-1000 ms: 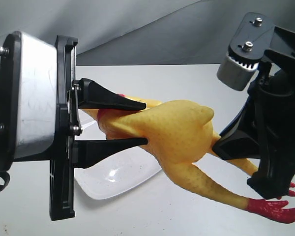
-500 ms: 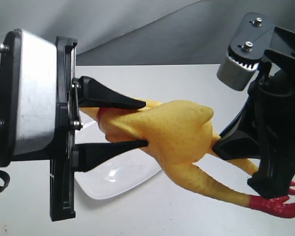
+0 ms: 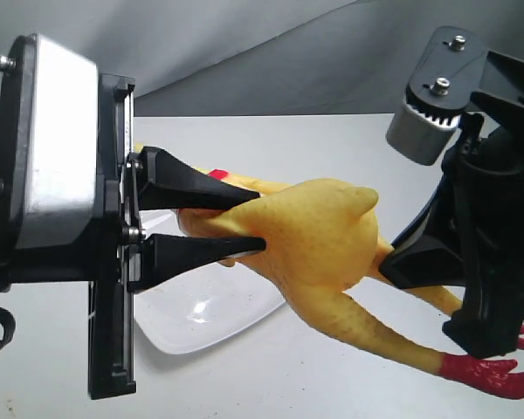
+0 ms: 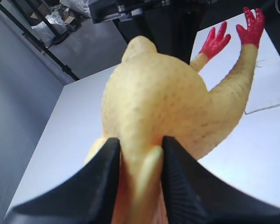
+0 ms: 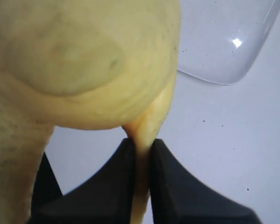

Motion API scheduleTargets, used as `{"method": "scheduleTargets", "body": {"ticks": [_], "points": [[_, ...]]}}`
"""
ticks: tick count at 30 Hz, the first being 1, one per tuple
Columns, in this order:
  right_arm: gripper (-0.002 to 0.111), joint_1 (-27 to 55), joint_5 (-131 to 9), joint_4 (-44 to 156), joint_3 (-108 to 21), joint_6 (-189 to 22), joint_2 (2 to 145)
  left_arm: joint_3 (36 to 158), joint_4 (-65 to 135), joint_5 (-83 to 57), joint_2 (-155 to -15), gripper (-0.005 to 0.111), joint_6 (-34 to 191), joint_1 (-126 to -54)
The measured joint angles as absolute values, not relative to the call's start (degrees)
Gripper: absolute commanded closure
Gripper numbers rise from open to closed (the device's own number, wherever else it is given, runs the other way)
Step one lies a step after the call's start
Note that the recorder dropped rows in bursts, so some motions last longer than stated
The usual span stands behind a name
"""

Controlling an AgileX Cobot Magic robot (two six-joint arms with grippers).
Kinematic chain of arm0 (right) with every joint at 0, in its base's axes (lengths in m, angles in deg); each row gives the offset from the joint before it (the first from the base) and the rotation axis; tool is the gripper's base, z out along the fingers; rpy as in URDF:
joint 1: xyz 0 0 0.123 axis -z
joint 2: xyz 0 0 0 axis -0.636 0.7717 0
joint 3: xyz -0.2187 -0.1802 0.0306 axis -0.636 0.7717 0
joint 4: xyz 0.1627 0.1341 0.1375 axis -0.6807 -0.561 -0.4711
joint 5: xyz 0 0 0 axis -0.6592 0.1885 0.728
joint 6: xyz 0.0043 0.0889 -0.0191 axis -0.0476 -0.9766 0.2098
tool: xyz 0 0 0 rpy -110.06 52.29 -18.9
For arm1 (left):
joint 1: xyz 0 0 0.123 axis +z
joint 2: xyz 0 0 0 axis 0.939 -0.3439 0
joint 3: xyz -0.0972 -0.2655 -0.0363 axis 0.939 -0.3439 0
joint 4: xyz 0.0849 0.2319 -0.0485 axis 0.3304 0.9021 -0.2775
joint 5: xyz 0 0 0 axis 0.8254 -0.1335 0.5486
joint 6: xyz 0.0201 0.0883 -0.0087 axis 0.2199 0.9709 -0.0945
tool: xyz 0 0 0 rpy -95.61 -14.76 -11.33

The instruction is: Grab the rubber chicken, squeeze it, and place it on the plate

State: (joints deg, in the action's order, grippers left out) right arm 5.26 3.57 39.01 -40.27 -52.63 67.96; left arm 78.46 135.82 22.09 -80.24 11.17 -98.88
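The chicken [image 3: 319,231] is held in the air above the counter [image 3: 314,140] between two tools. The left tool [image 3: 260,222] is closed to a narrow gap on the neck end of the body, which is pinched in. The right tool [image 5: 141,142] is almost fully closed on a thin yellow part below the rump, probably a leg. The long axis runs from the left tool to the right, with the feet sloping down. The plate [image 3: 201,323] lies on the counter below the neck end, nearer the left arm, so a leftward shift is judged necessary before lowering.

Left hand [image 3: 262,222] — tapered black fingers [image 3: 201,185], silver screwed housing [image 3: 57,148]; right hand [image 5: 141,145] black, grey motor cylinder [image 3: 415,135]
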Motion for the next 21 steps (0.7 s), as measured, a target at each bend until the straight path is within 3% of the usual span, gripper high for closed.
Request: {"method": "scheduleTargets", "body": {"ticks": [3,5,7,11,13,17,20,21], "points": [[0.108,5.26,3.57,39.01,-40.27,-52.63,67.96,78.46,135.82,22.13,-80.24,0.103,11.41,-98.88],[0.108,5.26,3.57,39.01,-40.27,-52.63,67.96,78.46,135.82,22.13,-80.24,0.094,12.00,-98.88],[0.108,5.26,3.57,39.01,-40.27,-52.63,67.96,78.46,135.82,22.13,-80.24,0.078,12.41,-98.88],[0.108,5.26,3.57,39.17,-40.27,-52.63,67.96,78.46,135.82,22.13,-80.24,0.028,13.42,-98.88],[0.108,5.26,3.45,38.98,-40.27,-52.63,67.96,78.46,135.71,20.95,-80.24,0.013,12.67,-98.88],[0.108,5.26,3.24,38.89,-40.27,-52.63,67.96,78.46,135.59,16.57,-80.24,0.015,6.90,-98.88],[0.108,5.26,3.13,38.89,-40.27,-52.63,67.96,78.46,135.59,15.55,-80.24,0.034,5.41,-98.88],[0.108,5.26,3.01,38.89,-40.27,-52.63,67.96,78.46,135.59,15.55,-80.24,0.045,5.37,-98.88]]}}
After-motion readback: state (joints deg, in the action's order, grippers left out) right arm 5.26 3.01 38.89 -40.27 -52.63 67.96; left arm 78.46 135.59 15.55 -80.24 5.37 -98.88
